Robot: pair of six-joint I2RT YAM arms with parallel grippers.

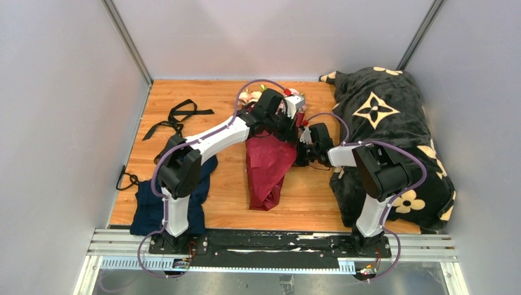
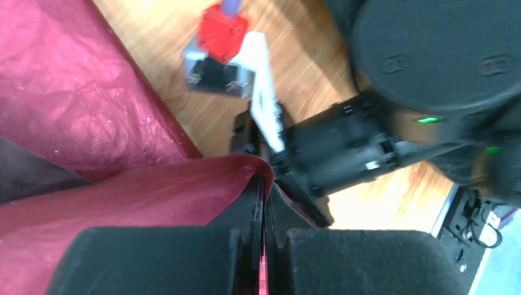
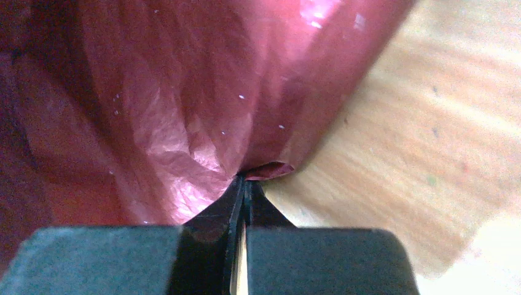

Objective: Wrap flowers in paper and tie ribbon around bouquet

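The left hand (image 2: 264, 184) and the right hand (image 3: 244, 182) each stood pinched tight on an edge of the paper (image 1: 267, 163), seemingly to fold it snugly over the flowers (image 1: 250, 96).

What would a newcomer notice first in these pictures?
The burgundy paper cone lies mid-way across the table, with the left gripper and right gripper both shut on its edges. A black blanket with cream flowers fills the right side; the black ribbon lies far left.

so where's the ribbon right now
In the top view the ribbon lies loose on the table's far left, beyond the navy cloth and well apart from the paper cone.
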